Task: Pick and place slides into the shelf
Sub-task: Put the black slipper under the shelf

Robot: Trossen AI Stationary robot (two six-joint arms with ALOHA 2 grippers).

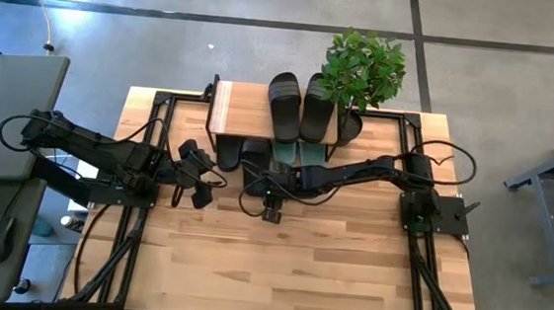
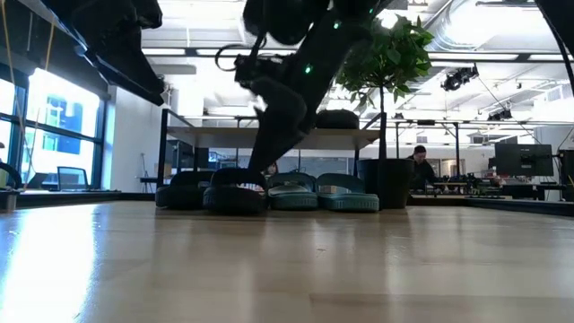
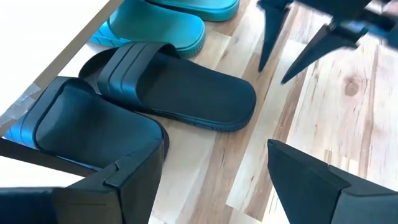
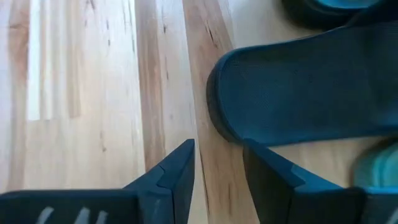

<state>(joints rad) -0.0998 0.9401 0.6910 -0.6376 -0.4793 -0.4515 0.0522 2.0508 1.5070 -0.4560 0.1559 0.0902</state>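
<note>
The shelf (image 1: 246, 108) stands at the far edge of the table (image 1: 288, 265), just beside a potted plant (image 1: 363, 73). Two black slides (image 1: 301, 107) lie side by side on the shelf's wooden top, at the end near the plant. The other end of the top is bare wood.

Under the shelf, four more slides sit in a row on the table. In the low view, two black ones (image 2: 211, 193) are on one side and the two green ones (image 2: 323, 193) are next to them, closer to the plant pot. Their heels poke out past the shelf's front edge.

The right gripper (image 1: 271, 206) is down low in front of the shelf, right by the heel of a black slide (image 4: 311, 87). Its fingers (image 4: 177, 171) are apart and hold nothing. One finger is just at the slide's heel edge.

The left gripper (image 1: 198, 184) waits near the shelf's bare end, with its fingers (image 3: 134, 186) wide apart and nothing between them. The nearest black slide (image 3: 180, 87) is just ahead of it.

In front of the shelf, the table has lots of open wood.
</note>
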